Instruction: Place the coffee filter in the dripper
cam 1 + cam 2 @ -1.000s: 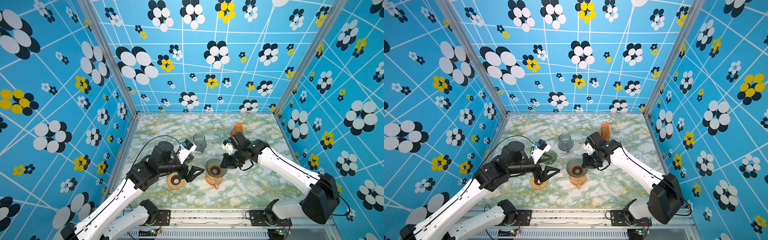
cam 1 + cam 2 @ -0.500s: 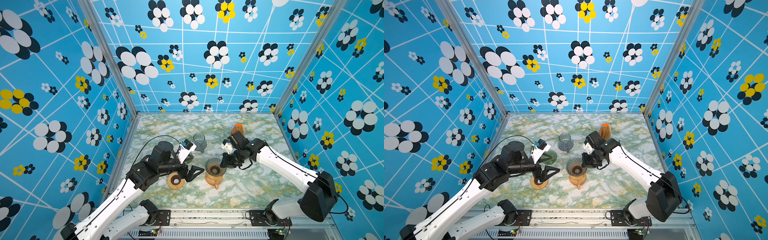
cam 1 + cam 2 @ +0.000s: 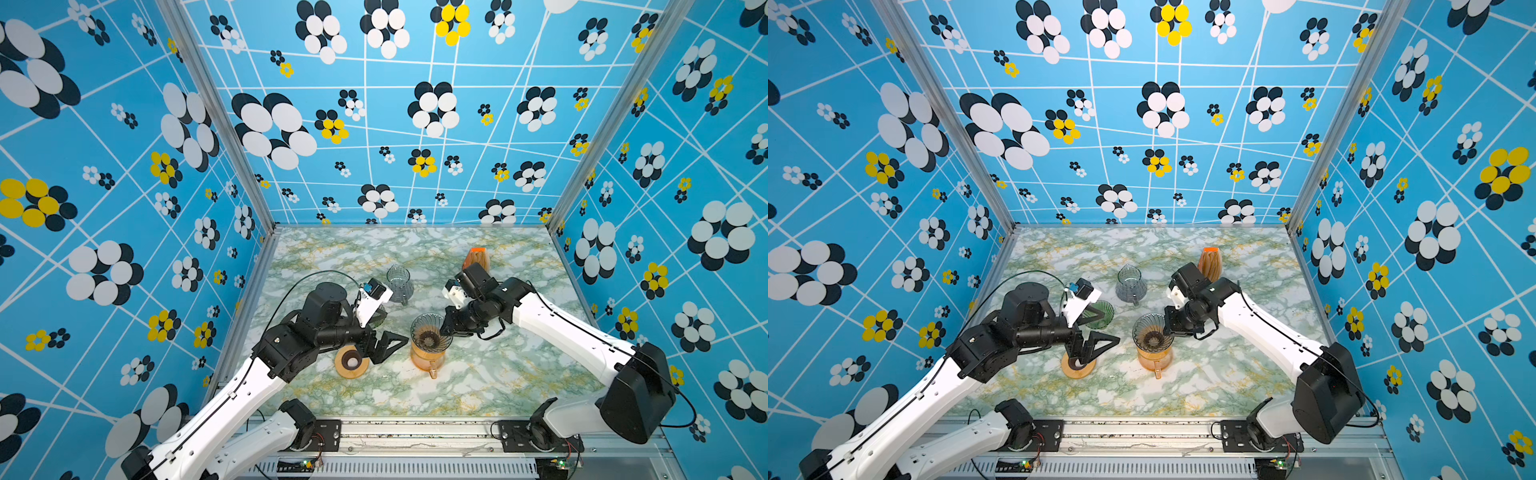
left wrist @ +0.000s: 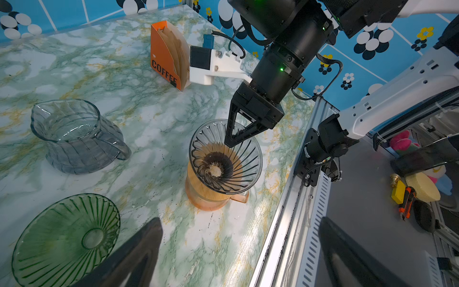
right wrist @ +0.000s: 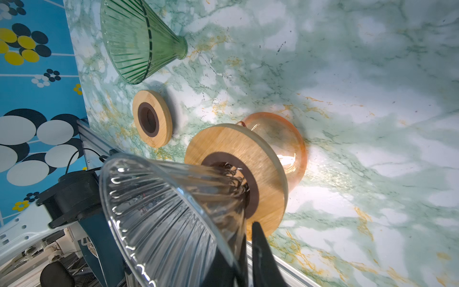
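The clear ribbed glass dripper (image 4: 248, 161) sits in a wooden collar on an orange carafe (image 4: 206, 198), mid-table in both top views (image 3: 430, 336) (image 3: 1152, 334). My right gripper (image 4: 232, 141) (image 5: 248, 231) is shut on the dripper's rim, one finger inside the glass and one outside. Brown coffee filters (image 4: 177, 54) stand in an orange box marked COFFEE (image 3: 477, 257) at the back right. My left gripper (image 3: 392, 351) (image 4: 238, 248) hangs open and empty left of the dripper, above a wooden ring (image 3: 351, 365).
A green glass dripper (image 4: 64, 238) (image 5: 134, 42) lies on the table to the left. A clear glass pitcher (image 4: 74, 134) (image 3: 1130, 284) stands behind the middle. The metal front rail (image 4: 285, 223) runs close by the carafe. Blue patterned walls enclose three sides.
The right arm's rear links have shifted slightly while its gripper stays at the dripper's rim. The left arm and the objects have not moved.
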Available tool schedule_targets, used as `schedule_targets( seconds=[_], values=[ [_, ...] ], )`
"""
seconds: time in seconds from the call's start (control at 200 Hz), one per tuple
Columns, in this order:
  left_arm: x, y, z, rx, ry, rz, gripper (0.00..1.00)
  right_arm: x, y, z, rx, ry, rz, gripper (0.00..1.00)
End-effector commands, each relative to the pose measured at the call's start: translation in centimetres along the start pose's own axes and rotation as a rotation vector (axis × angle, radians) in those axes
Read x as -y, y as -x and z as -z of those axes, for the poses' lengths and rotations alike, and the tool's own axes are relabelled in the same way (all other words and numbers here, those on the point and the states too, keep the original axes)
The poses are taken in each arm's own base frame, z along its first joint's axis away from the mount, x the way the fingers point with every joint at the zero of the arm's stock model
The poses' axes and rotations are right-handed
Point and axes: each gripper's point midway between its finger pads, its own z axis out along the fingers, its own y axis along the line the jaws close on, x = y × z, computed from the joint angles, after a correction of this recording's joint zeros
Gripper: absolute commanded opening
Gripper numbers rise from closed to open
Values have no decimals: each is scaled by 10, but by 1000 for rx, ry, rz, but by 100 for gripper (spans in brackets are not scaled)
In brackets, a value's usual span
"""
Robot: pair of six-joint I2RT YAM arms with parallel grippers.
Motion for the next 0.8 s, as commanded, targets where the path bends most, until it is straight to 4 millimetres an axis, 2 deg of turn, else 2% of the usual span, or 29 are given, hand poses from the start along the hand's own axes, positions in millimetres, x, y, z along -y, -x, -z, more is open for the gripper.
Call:
schedule_targets(
  seconds=[0.0,0.305,0.54,0.64,0.795],
  values=[
    [0,-5,-2,-16,-13,18,99,-1,-2,8,17,-8,13,19],
    [-6,5,-7,6,7,37,99,-6,0,31,68,-21,35,29],
    [-13,25,-20,-24,23,51,99,-4,6,65,175,-45,59,36],
    [-14,41,-30,-19,10,46,99,1,21,84,282,-73,66,36],
    [-23,68,-44,6,13,26,99,16,56,110,441,-130,77,35]
  ],
)
